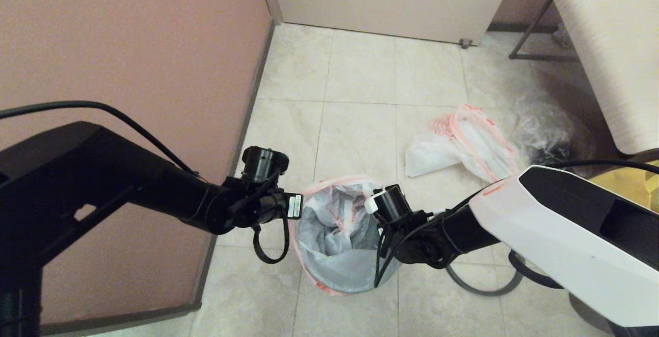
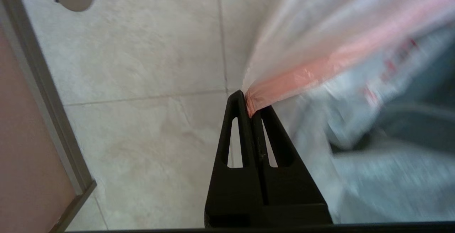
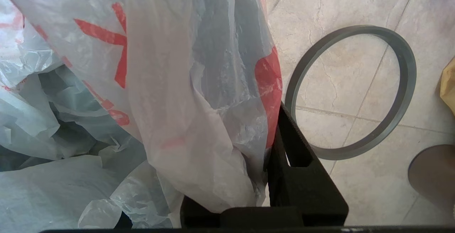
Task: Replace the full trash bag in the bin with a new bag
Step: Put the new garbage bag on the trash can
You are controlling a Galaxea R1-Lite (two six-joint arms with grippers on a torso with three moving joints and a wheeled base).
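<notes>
The bin (image 1: 350, 275) stands on the tiled floor between my arms, with the new bag (image 1: 334, 218) spread inside it and over its top. My left gripper (image 2: 249, 105) is at the bin's left side, shut on the bag's orange edge (image 2: 284, 83). At the bin's right side, my right gripper (image 3: 266, 119) is shut on a bunch of the red-lettered film (image 3: 199, 119). Only one of its fingers (image 3: 295, 147) shows; the other is under the plastic. The full trash bag (image 1: 463, 144), white with an orange band, lies on the floor behind and to the right.
The grey hoop (image 3: 401, 94) lies flat on the floor right of the bin. A clear crinkled bag (image 1: 540, 126) and a yellow bag (image 1: 636, 182) sit at the right, below a pale bench (image 1: 607, 43). A brown wall (image 1: 128, 43) runs along the left.
</notes>
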